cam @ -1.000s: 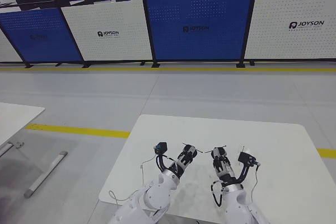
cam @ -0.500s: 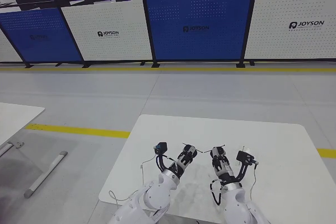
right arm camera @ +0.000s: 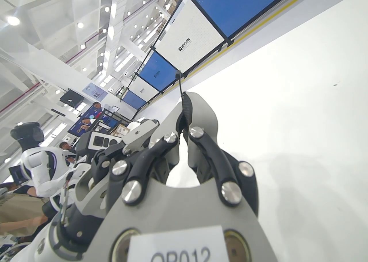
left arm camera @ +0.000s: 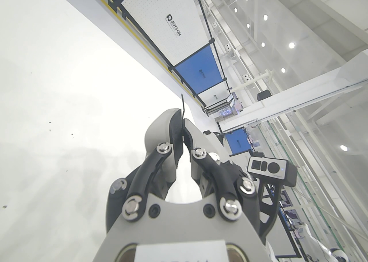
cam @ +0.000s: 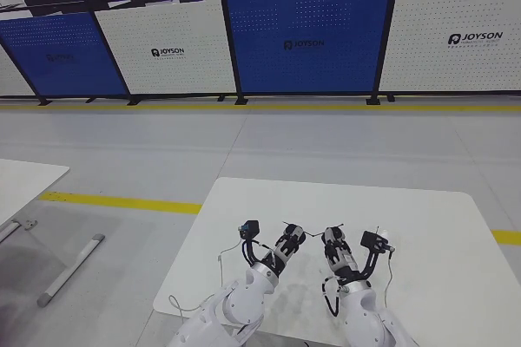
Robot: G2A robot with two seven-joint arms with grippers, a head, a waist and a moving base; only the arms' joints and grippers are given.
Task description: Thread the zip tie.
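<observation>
Right hand [right arm camera: 185,100] edged toward left hand [left arm camera: 182,117]; both clamped on zip tie [right arm camera: 180,85] ends.

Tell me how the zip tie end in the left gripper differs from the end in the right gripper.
The left end is a plain, narrow tip; the right end carries a small square head. The left end broadens toward the left gripper; the right end's stem is evenly thin down to the right gripper. Both are black, each pinched by a shut gripper.
</observation>
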